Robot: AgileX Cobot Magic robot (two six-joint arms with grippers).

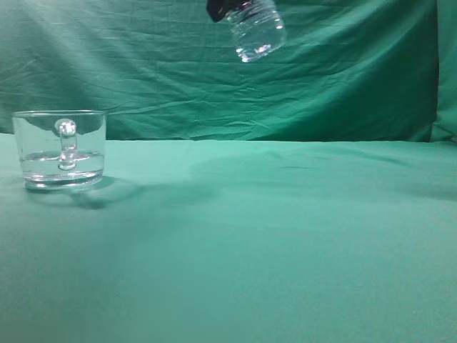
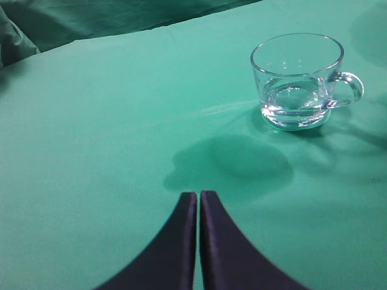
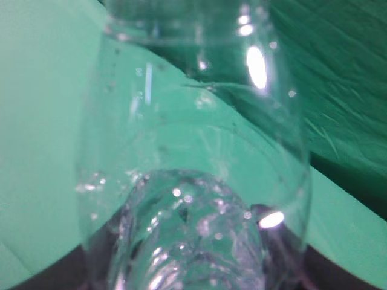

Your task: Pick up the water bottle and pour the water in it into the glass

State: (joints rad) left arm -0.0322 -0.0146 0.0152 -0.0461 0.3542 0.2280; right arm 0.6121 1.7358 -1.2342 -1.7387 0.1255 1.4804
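Observation:
The glass [image 1: 61, 148] stands upright at the table's left with its handle facing the exterior camera. It holds water [image 1: 63, 166] to about a third of its height. The water bottle [image 1: 257, 32] hangs high at the top centre; only its ribbed lower part shows, tilted. A black bit of my right gripper [image 1: 220, 8] is against it. In the right wrist view my right gripper [image 3: 193, 266] is shut on the bottle [image 3: 193, 151], which fills the frame with droplets inside. My left gripper [image 2: 199, 196] is shut and empty, held well above the cloth, well short of the glass [image 2: 297, 78].
A green cloth [image 1: 271, 236] covers the table, and a creased green cloth backdrop [image 1: 143, 64] hangs behind it. A shadow [image 2: 233, 160] lies on the cloth between my left gripper and the glass.

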